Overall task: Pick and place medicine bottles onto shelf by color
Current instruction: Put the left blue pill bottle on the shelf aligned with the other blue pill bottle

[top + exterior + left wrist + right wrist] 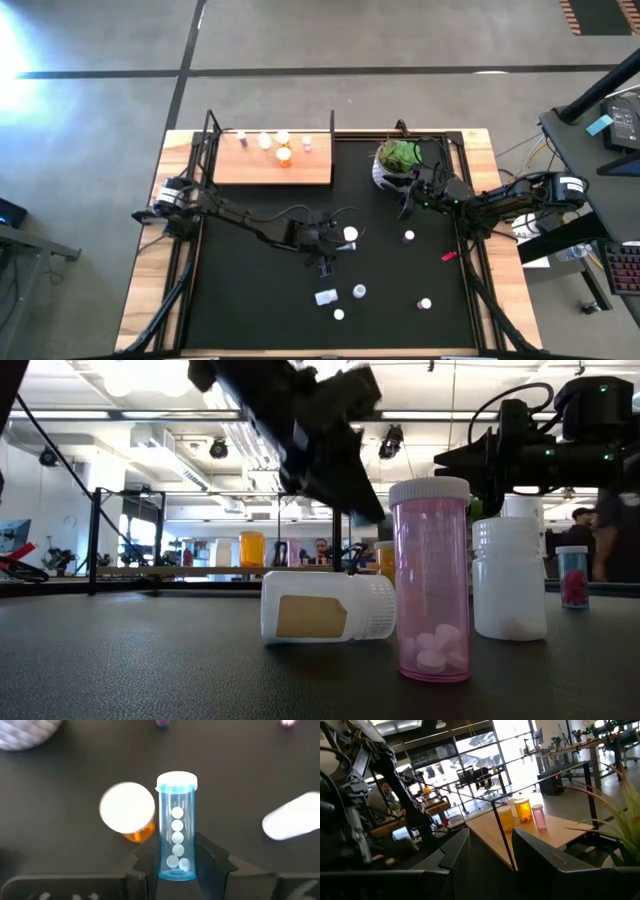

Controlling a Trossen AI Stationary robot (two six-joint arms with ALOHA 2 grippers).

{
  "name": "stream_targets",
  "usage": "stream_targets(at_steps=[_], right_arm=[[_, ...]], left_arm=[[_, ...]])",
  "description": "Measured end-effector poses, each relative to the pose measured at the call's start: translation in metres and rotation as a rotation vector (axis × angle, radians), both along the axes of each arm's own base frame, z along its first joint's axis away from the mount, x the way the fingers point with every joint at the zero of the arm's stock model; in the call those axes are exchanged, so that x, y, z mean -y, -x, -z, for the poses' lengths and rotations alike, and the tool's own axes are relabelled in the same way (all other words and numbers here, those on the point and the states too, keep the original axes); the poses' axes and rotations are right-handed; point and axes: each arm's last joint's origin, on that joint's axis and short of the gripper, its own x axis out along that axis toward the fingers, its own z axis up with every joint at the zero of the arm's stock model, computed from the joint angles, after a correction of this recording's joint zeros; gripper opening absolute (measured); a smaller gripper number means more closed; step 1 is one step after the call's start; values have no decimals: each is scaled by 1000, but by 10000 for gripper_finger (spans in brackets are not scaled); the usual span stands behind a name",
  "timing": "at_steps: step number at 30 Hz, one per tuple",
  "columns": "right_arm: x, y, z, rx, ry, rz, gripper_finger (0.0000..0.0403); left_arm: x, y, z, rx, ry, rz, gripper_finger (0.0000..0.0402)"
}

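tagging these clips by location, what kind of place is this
Probably a robotics lab or open workshop, not a pharmacy. The low view shows an exposed ceiling with track lights and other workbenches behind the black mat. The right wrist view shows tall windows and more equipment rigs. The high view shows a bare concrete floor.

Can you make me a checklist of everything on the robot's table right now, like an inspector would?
Surface: black mat on a light-wood table.
Job's things: shelf at the back holds several bottles, among them an orange bottle. More bottles stand or lie loose on the mat. A blue bottle with white pills sits between the left gripper's fingers.
Clutter: potted plant at the mat's back edge; small red object near the right edge.
Grippers: left gripper mid-mat, shut on the blue bottle. Right gripper beside the plant, open, holding nothing.
Cables: black cables trail along the left arm.
Surroundings: grey floor; a desk with equipment on the right.
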Motion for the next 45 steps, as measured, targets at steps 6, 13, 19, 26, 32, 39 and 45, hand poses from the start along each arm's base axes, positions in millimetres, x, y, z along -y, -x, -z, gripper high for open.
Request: stream_targets(at_steps=[6,13,19,26,32,39,45], right_arm=[[1,1,-2,22,5,34,139],[2,-10,-17,117,-107,-49,139],[1,-42,-44,75,-99,-290,139],[-27,-86,-66,-156,2,-427,139],[-63,-108,-88,-113,166,-551,139],[-73,-139,-92,-136,186,-579,175],[-72,-170,-95,-240,166,-577,206]], left_arm=[[-7,21,-39,46,-135,-82,82],[-7,62,-72,152,-180,-154,82],[-5,95,-67,378,-97,-201,82],[-10,116,-43,677,-52,-192,82],[-15,132,-29,916,-54,-193,82],[-16,140,-9,933,-69,-181,82],[-14,138,-7,953,-81,-176,82]])
